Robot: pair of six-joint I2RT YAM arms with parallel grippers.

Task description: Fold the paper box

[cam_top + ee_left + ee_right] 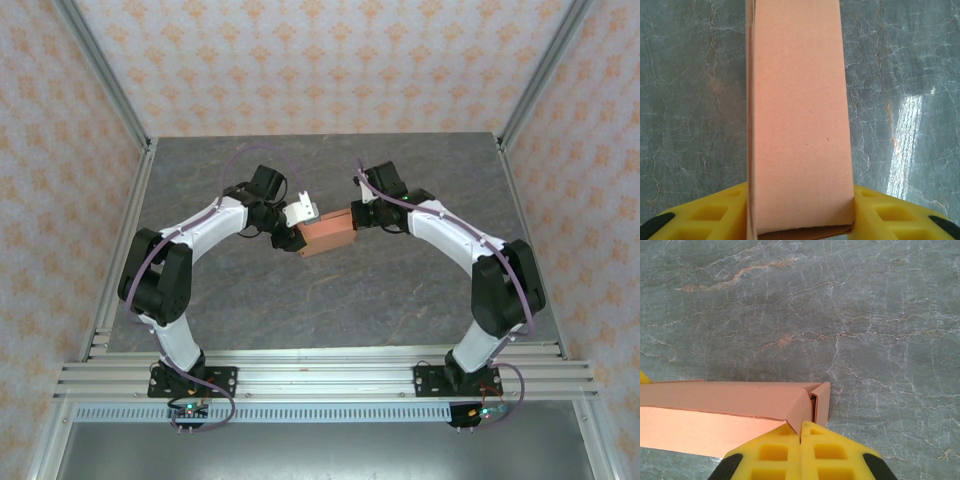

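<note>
The paper box [327,234] is a salmon-orange shallow card box, held just above the middle of the grey table between both grippers. My left gripper [299,226] holds its left end. In the left wrist view the box [797,110] runs straight away from me, and the yellow fingers [715,215] press on both of its long sides. My right gripper [357,219] is at the box's right end. In the right wrist view the jaws [801,427] are shut on a thin folded flap at the box's [725,400] near corner, beside an upright end wall [822,402].
The grey marbled table [400,290] stretches all round the box. Aluminium frame posts [110,90] [545,80] rise at the back corners, and a rail [320,380] carrying both arm bases runs along the near edge. Patterned walls close in the sides.
</note>
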